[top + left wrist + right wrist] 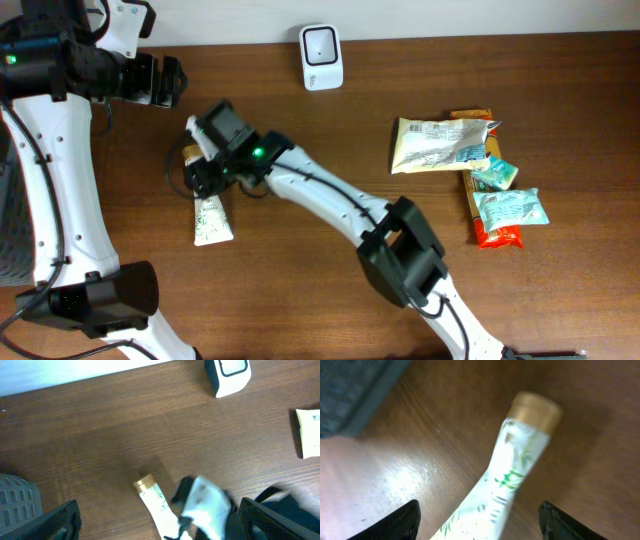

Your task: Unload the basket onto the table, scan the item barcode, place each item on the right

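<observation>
Right wrist: tube (506,480) lies between spread fingers (404,521) of the right gripper (480,524).

A brown wooden table (300,110) fills the picture. On its right side lies a little heap of snack packets. A big pale yellow packet (440,145) sits at the upper left of the heap. A long orange packet (497,236) lies under a small blue-green packet (495,175) and a bigger blue-green packet (512,208). A gray basket (17,495) with holes peeks in at the lower left of the left wrist view.
</observation>
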